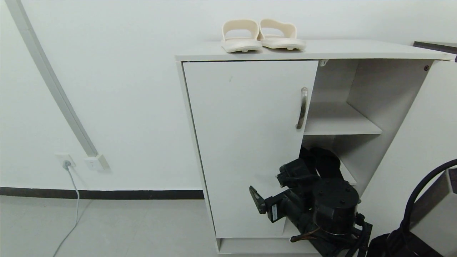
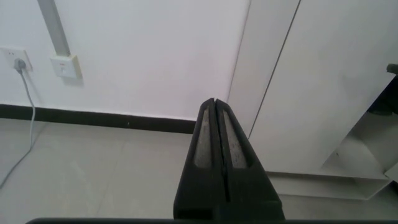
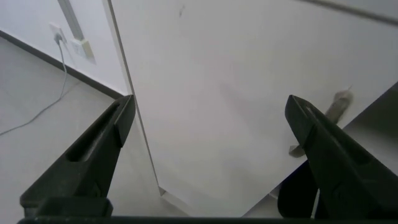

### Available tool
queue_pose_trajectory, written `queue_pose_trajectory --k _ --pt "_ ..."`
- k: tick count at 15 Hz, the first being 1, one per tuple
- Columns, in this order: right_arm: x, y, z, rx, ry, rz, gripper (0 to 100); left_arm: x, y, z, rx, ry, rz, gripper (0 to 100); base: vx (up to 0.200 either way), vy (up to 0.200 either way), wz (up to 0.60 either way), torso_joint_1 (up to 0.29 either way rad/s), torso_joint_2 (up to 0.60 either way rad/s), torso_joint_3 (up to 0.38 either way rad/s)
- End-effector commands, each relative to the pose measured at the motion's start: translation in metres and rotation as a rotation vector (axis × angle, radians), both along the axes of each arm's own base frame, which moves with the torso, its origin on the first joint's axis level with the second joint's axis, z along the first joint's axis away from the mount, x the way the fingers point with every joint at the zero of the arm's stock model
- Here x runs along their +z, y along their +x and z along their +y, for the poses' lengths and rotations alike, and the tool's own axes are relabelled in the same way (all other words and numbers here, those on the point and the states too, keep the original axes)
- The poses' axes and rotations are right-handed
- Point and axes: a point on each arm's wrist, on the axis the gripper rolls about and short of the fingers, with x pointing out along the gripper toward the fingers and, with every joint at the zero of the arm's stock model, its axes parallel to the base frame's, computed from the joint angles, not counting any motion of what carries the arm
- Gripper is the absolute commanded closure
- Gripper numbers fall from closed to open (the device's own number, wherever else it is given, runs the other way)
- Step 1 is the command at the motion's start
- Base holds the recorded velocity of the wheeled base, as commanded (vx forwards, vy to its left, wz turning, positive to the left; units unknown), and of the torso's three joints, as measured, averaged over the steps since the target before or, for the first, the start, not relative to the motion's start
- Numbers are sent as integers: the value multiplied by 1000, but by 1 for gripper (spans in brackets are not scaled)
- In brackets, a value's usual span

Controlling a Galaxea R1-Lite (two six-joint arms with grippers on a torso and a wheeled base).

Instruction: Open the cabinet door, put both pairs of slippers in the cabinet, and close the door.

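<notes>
Your right gripper (image 3: 211,109) gapes wide before the closed white cabinet door (image 1: 246,142). Your left gripper (image 2: 213,106) is clenched empty. Cream rubber slippers (image 1: 262,35) sit atop the cabinet (image 1: 357,48).

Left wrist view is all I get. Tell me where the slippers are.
Observer: A cream pair of slippers sits on top of the cabinet, above the shut left door.
Operator: Report the other door.
Observer: The right door stands open, and the upper shelf behind it is bare.
Operator: Give me the right gripper's state.
Observer: The right gripper is open, faces the left door and holds nothing.
</notes>
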Motion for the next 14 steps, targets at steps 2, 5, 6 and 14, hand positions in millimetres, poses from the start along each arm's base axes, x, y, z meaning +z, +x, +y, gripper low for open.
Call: queue_pose_trajectory --k 2,5,6,14 --pt "2 0 1 8 27 -27 0 0 0 0 -1 -1 2 100 0 0 0 0 0 0" --pt "0 -2 1 31 18 -18 0 0 0 0 0 -1 2 100 0 0 0 0 0 0" --pt "-1 -2 0 34 17 -17 0 0 0 0 -1 -1 2 100 0 0 0 0 0 0" --pt "-1 -5 2 45 6 -21 0 0 0 0 -1 -2 2 100 0 0 0 0 -23 -26"
